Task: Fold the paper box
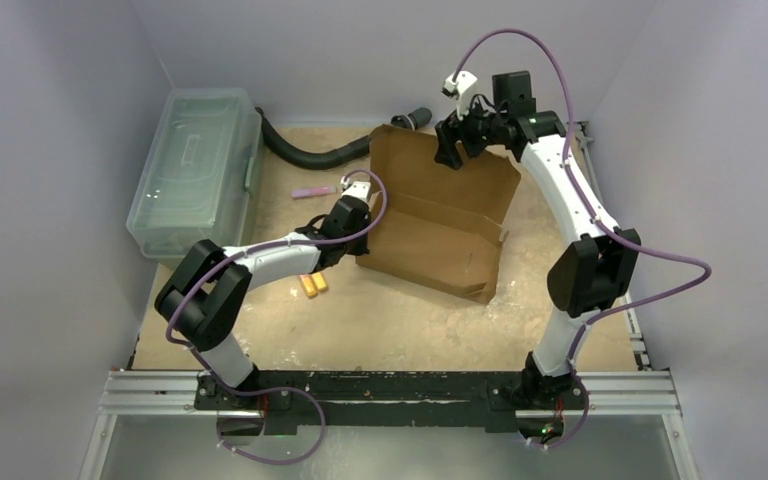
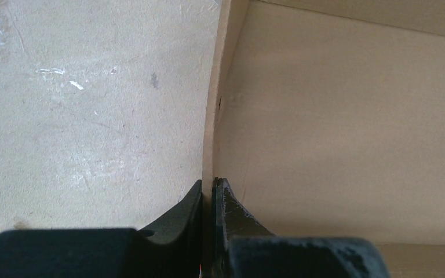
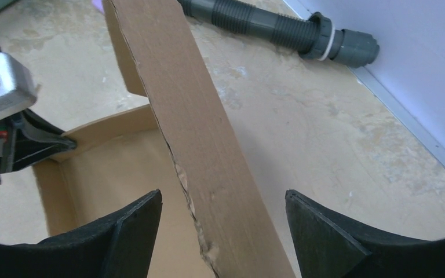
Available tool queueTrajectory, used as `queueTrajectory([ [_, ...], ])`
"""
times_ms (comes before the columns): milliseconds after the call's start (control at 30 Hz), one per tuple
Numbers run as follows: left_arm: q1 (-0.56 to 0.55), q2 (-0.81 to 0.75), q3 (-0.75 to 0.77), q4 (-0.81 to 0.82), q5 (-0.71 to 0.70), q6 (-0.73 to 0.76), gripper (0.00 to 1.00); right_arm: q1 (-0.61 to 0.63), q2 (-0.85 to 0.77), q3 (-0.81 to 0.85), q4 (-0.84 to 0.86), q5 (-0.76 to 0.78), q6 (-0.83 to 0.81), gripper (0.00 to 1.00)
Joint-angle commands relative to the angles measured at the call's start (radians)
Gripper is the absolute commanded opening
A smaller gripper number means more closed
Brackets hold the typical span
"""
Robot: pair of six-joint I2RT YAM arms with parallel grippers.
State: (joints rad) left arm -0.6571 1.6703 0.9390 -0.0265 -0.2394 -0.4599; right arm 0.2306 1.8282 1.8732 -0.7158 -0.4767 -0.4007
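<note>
The paper box (image 1: 440, 215) is plain brown cardboard, standing partly folded in the middle of the table with its back panel raised. My left gripper (image 1: 358, 195) is shut on the box's left side wall (image 2: 210, 133); that wall's thin edge is pinched between both fingers (image 2: 207, 188). My right gripper (image 1: 457, 150) hovers at the top rim of the raised back panel. It stands open, a finger on either side of the panel's edge (image 3: 208, 156) without touching it (image 3: 224, 200).
A clear plastic lidded bin (image 1: 195, 170) stands at the back left. A dark ribbed hose (image 1: 305, 150) with a grey end fitting (image 3: 336, 43) lies behind the box. A pink item (image 1: 312, 191) and orange pieces (image 1: 311, 285) lie left of the box.
</note>
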Motion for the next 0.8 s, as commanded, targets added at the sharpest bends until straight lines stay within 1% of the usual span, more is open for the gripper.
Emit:
queueTrajectory([
  [0, 0.005, 0.008, 0.022, -0.031, -0.015, 0.003, 0.0, -0.033, 0.002, 0.024, 0.04, 0.051, -0.028, 0.81],
  [67, 0.004, 0.005, 0.02, -0.033, -0.014, 0.004, 0.0, -0.048, 0.001, 0.029, 0.039, 0.036, -0.042, 0.81],
  [133, 0.005, 0.001, 0.019, -0.036, -0.012, 0.004, 0.0, -0.06, -0.006, 0.029, 0.029, -0.014, -0.071, 0.81],
  [167, 0.005, 0.001, 0.017, -0.036, -0.011, 0.004, 0.0, -0.061, -0.008, 0.028, 0.018, -0.029, -0.083, 0.79],
  [233, 0.004, -0.003, 0.015, -0.037, -0.011, 0.004, 0.0, -0.062, -0.013, 0.025, 0.008, -0.05, -0.109, 0.73],
  [333, 0.004, -0.007, 0.007, -0.035, -0.01, 0.002, 0.0, -0.062, -0.018, 0.016, 0.012, -0.051, -0.122, 0.62],
  [433, 0.004, -0.016, -0.003, -0.031, -0.008, 0.002, 0.0, -0.061, -0.025, 0.0, 0.035, -0.047, -0.125, 0.47],
  [600, 0.005, -0.036, -0.017, -0.012, -0.013, 0.008, 0.0, -0.061, -0.074, -0.048, 0.064, -0.11, -0.141, 0.04],
  [633, 0.006, -0.035, -0.013, -0.012, -0.014, 0.01, 0.0, -0.061, -0.092, -0.072, 0.071, -0.126, -0.141, 0.0],
  [767, 0.024, -0.02, 0.011, -0.017, 0.0, 0.022, 0.01, -0.06, -0.16, -0.133, 0.078, -0.16, -0.141, 0.0],
])
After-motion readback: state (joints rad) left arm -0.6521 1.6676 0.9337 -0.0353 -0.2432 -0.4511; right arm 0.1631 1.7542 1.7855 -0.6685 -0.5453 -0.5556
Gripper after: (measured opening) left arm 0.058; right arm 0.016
